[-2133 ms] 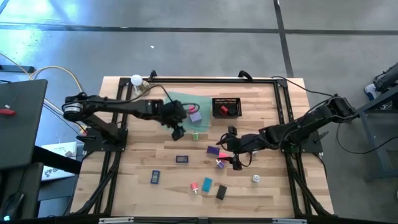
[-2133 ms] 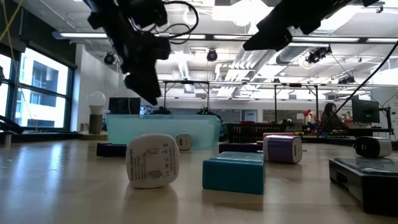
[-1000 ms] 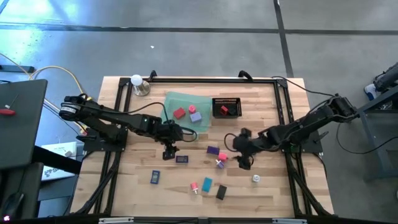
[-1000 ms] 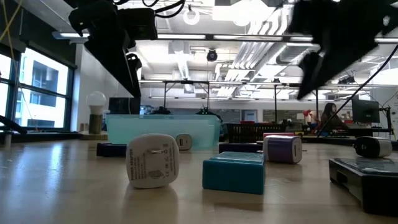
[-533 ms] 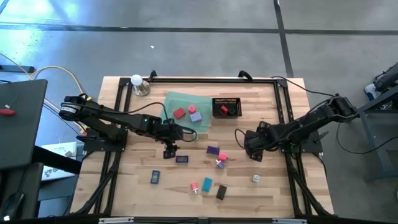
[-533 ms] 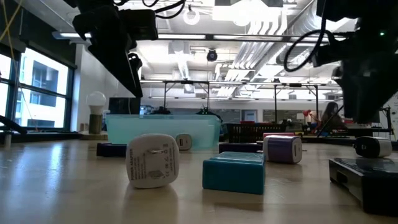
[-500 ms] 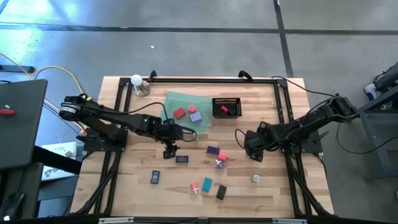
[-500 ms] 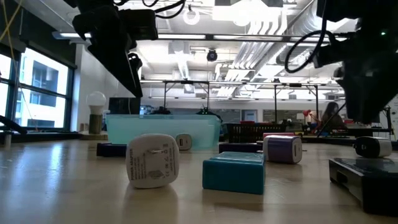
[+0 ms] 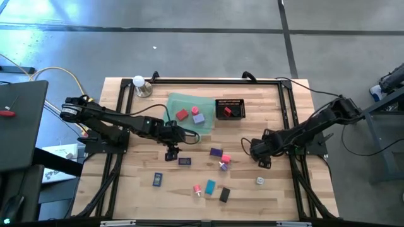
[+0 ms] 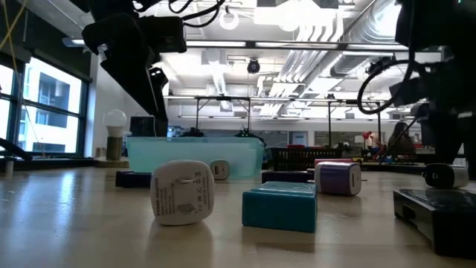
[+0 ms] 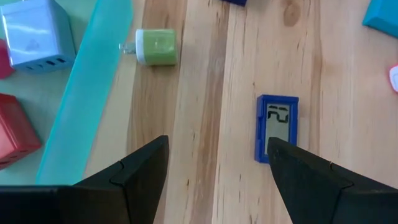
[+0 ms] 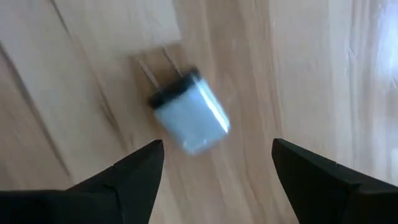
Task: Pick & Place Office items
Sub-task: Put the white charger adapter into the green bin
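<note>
Small office items lie scattered on the wooden table. My left gripper (image 9: 172, 151) hangs open well above a small blue block with a display (image 11: 277, 127), which lies flat beside one fingertip; a green plug (image 11: 157, 48) lies by the edge of the translucent green tray (image 11: 81, 93). My right gripper (image 9: 262, 161) points down, open, over a white plug (image 12: 189, 118) that lies on its side, prongs out, and is also seen as the white plug (image 9: 259, 181). Neither gripper holds anything.
The tray (image 9: 174, 101) holds a red block (image 9: 182, 114) and a lilac charger (image 9: 198, 117). A black mesh basket (image 9: 230, 101) stands beside it. Purple (image 9: 216, 152), pink (image 9: 226, 158), teal (image 9: 210, 186) and black (image 9: 224, 195) items lie mid-table. A bulb (image 9: 138, 82) stands at the far left.
My right gripper has gone toward the table's right edge and down, tipping from a slant to point straight down over the white plug, its fingers still apart. Nothing on the table has moved.
</note>
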